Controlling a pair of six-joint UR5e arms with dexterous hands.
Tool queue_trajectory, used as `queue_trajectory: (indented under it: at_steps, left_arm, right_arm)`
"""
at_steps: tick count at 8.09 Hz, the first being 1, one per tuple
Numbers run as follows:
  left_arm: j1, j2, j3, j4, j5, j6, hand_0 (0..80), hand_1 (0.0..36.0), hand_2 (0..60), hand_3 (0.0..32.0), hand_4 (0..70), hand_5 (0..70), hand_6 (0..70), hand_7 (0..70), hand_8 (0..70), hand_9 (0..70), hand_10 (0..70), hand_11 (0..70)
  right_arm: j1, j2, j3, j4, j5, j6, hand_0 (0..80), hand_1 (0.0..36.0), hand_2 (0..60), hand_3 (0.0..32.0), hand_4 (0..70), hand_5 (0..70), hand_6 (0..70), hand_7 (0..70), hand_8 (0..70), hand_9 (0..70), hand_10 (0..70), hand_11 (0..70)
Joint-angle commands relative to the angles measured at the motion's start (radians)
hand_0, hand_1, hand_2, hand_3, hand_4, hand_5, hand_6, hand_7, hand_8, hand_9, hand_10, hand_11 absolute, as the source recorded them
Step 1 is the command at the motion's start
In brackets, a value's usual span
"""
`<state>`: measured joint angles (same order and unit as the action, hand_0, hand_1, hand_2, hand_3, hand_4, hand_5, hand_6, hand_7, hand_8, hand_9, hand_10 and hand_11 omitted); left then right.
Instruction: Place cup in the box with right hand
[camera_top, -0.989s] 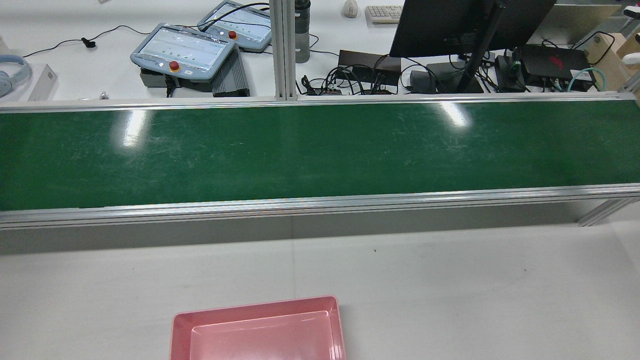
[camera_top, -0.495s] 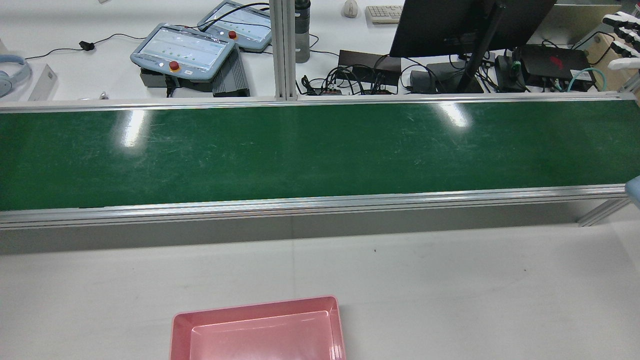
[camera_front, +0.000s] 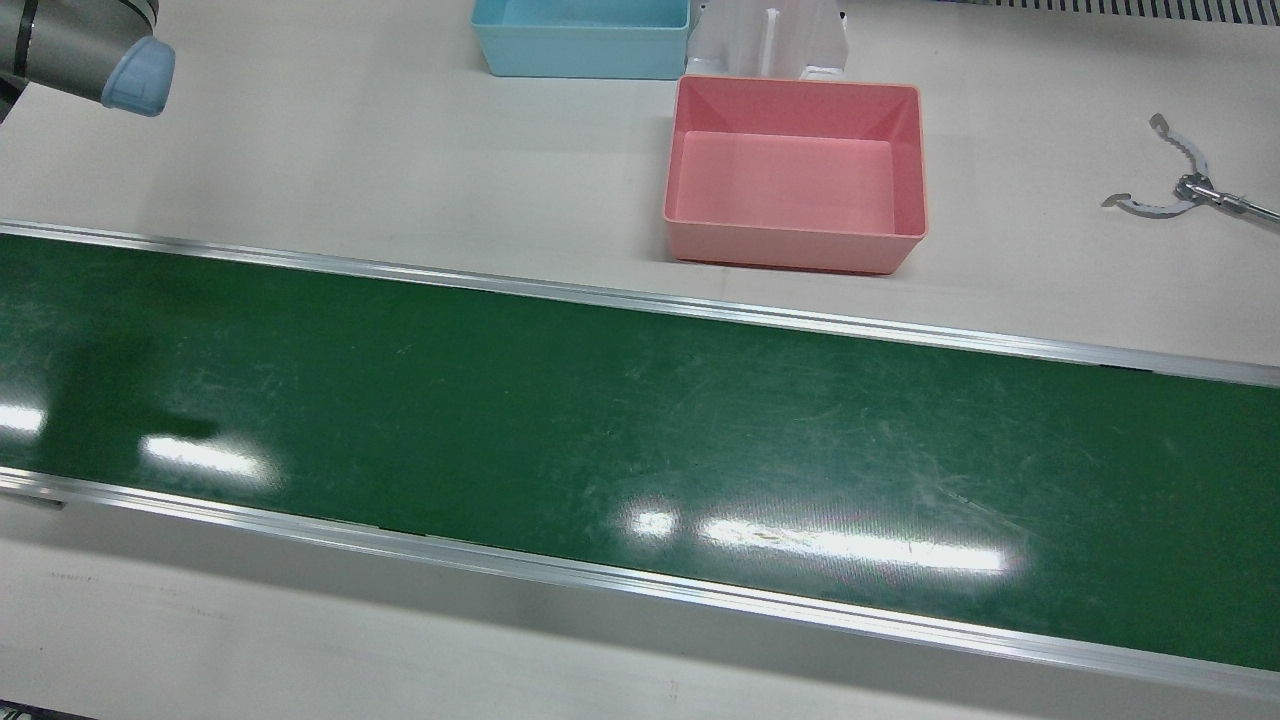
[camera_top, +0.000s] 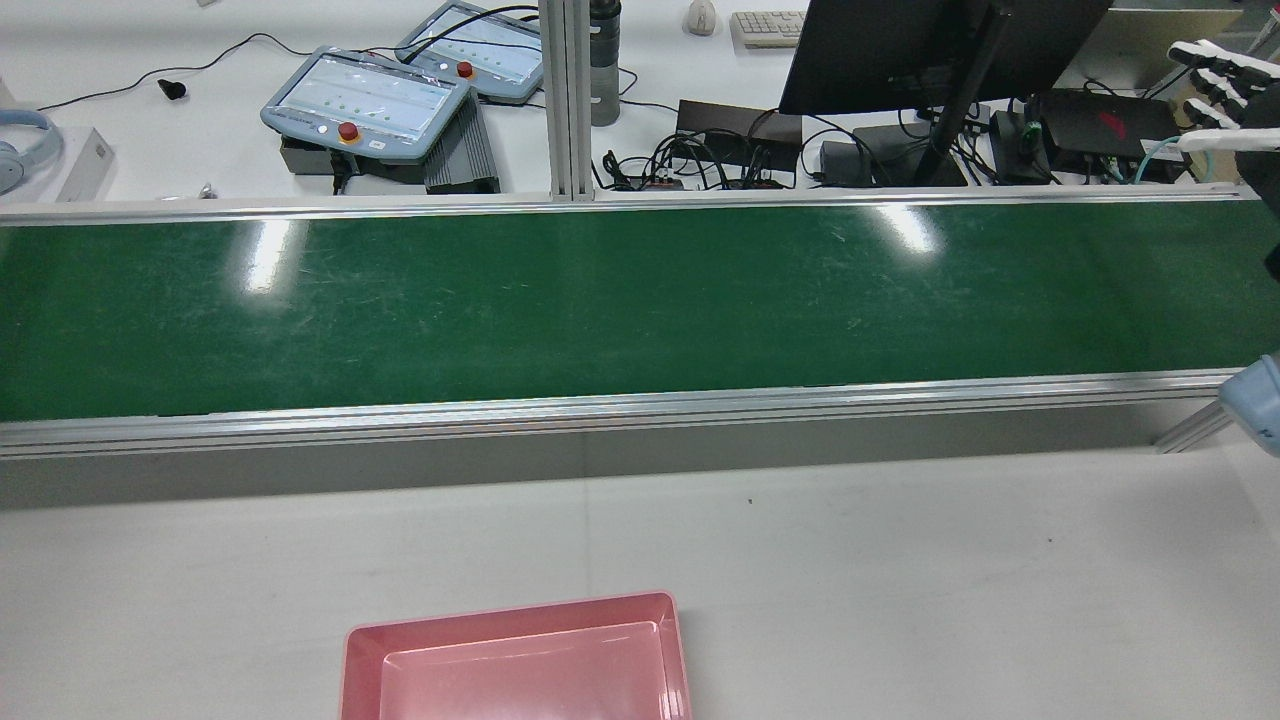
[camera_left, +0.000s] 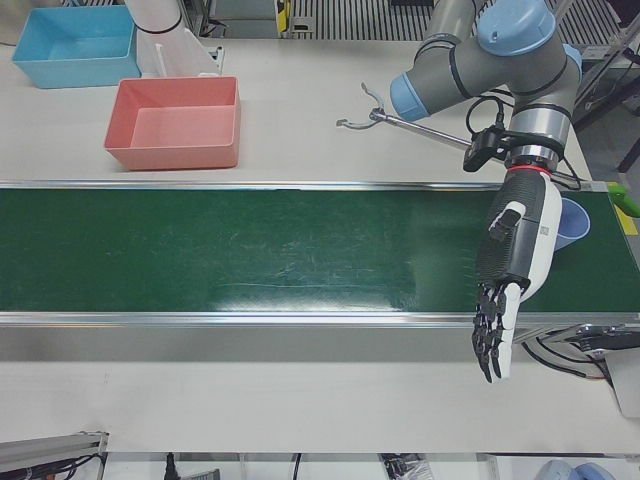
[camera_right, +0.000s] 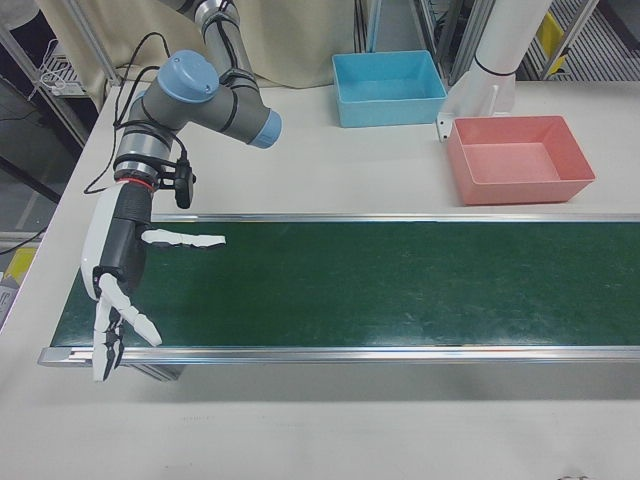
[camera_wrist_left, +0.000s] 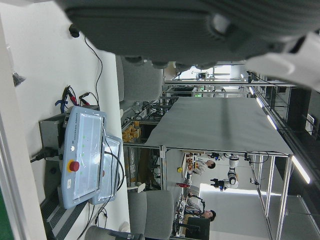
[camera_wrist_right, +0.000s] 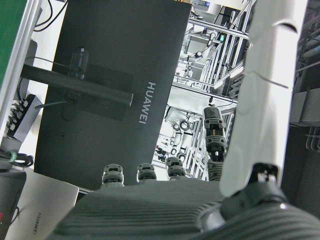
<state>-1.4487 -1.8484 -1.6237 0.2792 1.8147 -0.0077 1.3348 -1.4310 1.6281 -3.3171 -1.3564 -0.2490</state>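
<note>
- right hand (camera_right: 118, 262) has pushed further into the rear view's right edge over the last second; its fingertips (camera_top: 1205, 60) now show clearly where only a sliver showed before
- the light blue joint cap of the right arm (camera_top: 1255, 405) has also come in low on that edge, so the arm is swinging out over its end of the conveyor belt (camera_front: 600, 400)
- right hand is wide: fingers spread and pointing level out past the belt's operator-side rail, thumb out sideways over the green, holding nothing
- cup (camera_left: 576, 225) is blue, partly hidden behind the left hand (camera_left: 510, 265), at the far end of the belt, well apart from the right hand
- cannot tell whether the cup stands on the belt or just off its end
- left hand is held nearly level just in front of the cup, fingers loosely apart, empty, not touching the cup as far as can be seen
- pink box (camera_front: 795, 250) is empty on the desk across the belt from the right hand and off to the side; a blue box (camera_right: 388, 100) sits nearer the pedestals; which box is meant is not clear
- judgement: still the approach stage, no grasp yet; the right hand looks staged to wait for the cup, and whether the belt is moving cannot be told
</note>
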Motion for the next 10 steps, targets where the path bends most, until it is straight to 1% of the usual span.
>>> queue_trajectory:
  at_steps: [1,2,3,4,5,6,7,8,9,10]
  left_arm:
    - [-0.001,0.0,-0.001,0.0,0.0,0.0,0.0,0.0,0.0,0.0,0.0,0.0,0.0,0.0,0.0,0.0,0.0,0.0]
    - [-0.001,0.0,-0.001,0.0,0.0,0.0,0.0,0.0,0.0,0.0,0.0,0.0,0.0,0.0,0.0,0.0,0.0,0.0]
    - [0.001,0.0,-0.002,0.0,0.0,0.0,0.0,0.0,0.0,0.0,0.0,0.0,0.0,0.0,0.0,0.0,0.0,0.0]
    - [-0.001,0.0,-0.002,0.0,0.0,0.0,0.0,0.0,0.0,0.0,0.0,0.0,0.0,0.0,0.0,0.0,0.0,0.0]
    - [-0.001,0.0,-0.002,0.0,0.0,0.0,0.0,0.0,0.0,0.0,0.0,0.0,0.0,0.0,0.0,0.0,0.0,0.0]
    - [-0.001,0.0,-0.002,0.0,0.0,0.0,0.0,0.0,0.0,0.0,0.0,0.0,0.0,0.0,0.0,0.0,0.0,0.0]
    - [-0.001,0.0,-0.002,0.0,0.0,0.0,0.0,0.0,0.0,0.0,0.0,0.0,0.0,0.0,0.0,0.0,0.0,0.0]
    - [-0.001,0.0,-0.002,0.0,0.0,0.0,0.0,0.0,0.0,0.0,0.0,0.0,0.0,0.0,0.0,0.0,0.0,0.0]
    - [-0.001,0.0,-0.004,0.0,0.0,0.0,0.0,0.0,0.0,0.0,0.0,0.0,0.0,0.0,0.0,0.0,0.0,0.0]
    - [-0.001,0.0,-0.004,0.002,0.0,0.0,0.0,0.0,0.0,0.0,0.0,0.0,0.0,0.0,0.0,0.0,0.0,0.0]
  right_arm:
    - [-0.142,0.02,0.012,-0.001,0.08,0.082,61.2,18.2,2.5,0.0,14.2,7.6,5.3,11.3,4.2,8.4,3.9,8.2]
    - [-0.204,0.036,0.018,-0.002,0.117,0.083,63.1,17.4,0.0,0.0,17.4,7.6,5.6,13.3,4.0,8.5,3.1,7.0]
    - [-0.226,0.056,0.033,-0.021,0.12,0.082,63.6,16.9,0.0,0.0,18.0,7.6,5.6,13.3,4.0,8.5,3.0,6.9]
    - [-0.25,0.06,0.092,-0.098,0.121,0.079,62.6,19.5,2.9,0.0,14.2,7.7,5.4,12.1,3.5,7.7,3.0,7.0]
    - [-0.262,0.058,0.114,-0.143,0.166,0.074,62.6,19.5,2.9,0.0,14.2,7.7,5.4,12.1,3.5,7.7,3.0,7.0]
    - [-0.276,0.049,0.118,-0.15,0.196,0.047,64.4,18.4,0.0,0.0,17.4,7.7,5.4,12.4,2.8,6.7,2.7,6.6]
    - [-0.296,0.035,0.111,-0.15,0.244,0.019,64.0,18.1,0.0,0.0,15.7,7.7,5.0,10.5,2.2,5.6,2.9,6.8]
    - [-0.328,0.035,0.11,-0.147,0.27,0.017,64.2,17.9,0.0,0.0,14.2,7.7,4.6,8.4,1.8,4.6,2.7,6.6]
    - [-0.327,0.035,0.124,-0.147,0.285,0.019,63.4,17.7,0.0,0.0,14.0,7.7,4.5,8.1,1.8,4.6,2.9,6.9]
    - [-0.321,0.032,0.125,-0.148,0.286,0.019,62.1,17.6,0.0,0.0,13.4,7.6,4.6,8.1,2.3,5.2,3.5,7.8]
